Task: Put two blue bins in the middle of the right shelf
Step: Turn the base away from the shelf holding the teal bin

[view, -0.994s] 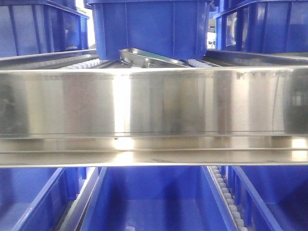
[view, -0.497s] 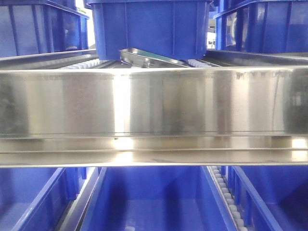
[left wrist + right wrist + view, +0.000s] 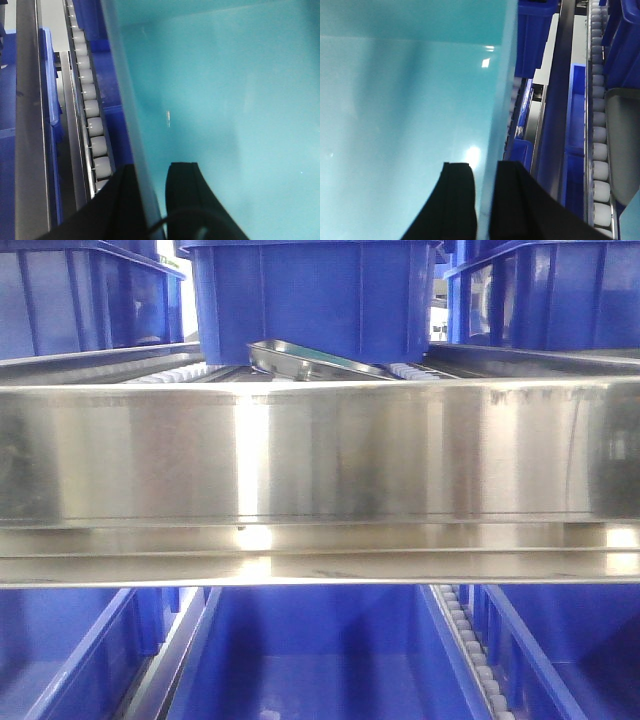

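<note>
left gripper (image 3: 150, 172) pinching the wall of the blue bin (image 3: 225, 100), right gripper (image 3: 482, 167) clamped on a wall too — steel shelf rail (image 3: 320, 455) filling the front view, white rollers (image 3: 89, 107) alongside

The left gripper (image 3: 152, 172) is seen as two matt black fingers (image 3: 187, 200) with squared tips and curved outer edges, and a thin black cable (image 3: 175, 216) is looped across their base. The right gripper (image 3: 482, 167) is formed of two similar black, flat-topped fingers.
</note>
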Robot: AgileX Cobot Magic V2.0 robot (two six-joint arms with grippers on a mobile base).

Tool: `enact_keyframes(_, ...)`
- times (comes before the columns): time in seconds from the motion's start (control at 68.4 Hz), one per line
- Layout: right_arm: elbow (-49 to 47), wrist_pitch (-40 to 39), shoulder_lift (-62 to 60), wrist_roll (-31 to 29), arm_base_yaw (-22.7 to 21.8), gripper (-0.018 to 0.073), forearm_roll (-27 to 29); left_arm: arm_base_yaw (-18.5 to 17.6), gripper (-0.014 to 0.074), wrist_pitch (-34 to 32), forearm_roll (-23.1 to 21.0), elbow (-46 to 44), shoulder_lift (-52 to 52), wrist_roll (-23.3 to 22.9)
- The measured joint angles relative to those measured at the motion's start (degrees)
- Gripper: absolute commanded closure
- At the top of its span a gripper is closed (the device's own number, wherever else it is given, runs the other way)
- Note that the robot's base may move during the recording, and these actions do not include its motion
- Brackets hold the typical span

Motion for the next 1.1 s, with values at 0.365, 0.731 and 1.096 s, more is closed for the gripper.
enact_keyframes(0.365, 0.0, -0.2, 0.0, 0.0, 0.0, 0.0710, 0.0, 0.0, 0.0707, 0.0, 0.0, 0.0, 0.0, 0.0)
enact_keyframes(0.731, 0.0, -0.2, 0.1, 0.0, 0.0, 0.0710, 0.0, 0.0, 0.0707, 0.0, 0.0, 0.0, 0.0, 0.0)
enact_keyframes(1.096, 0.0, -0.4, 0.2, 0.0, 0.0, 0.0710, 0.0, 0.0, 0.0707, 0.0, 0.0, 0.0, 0.0, 0.0)
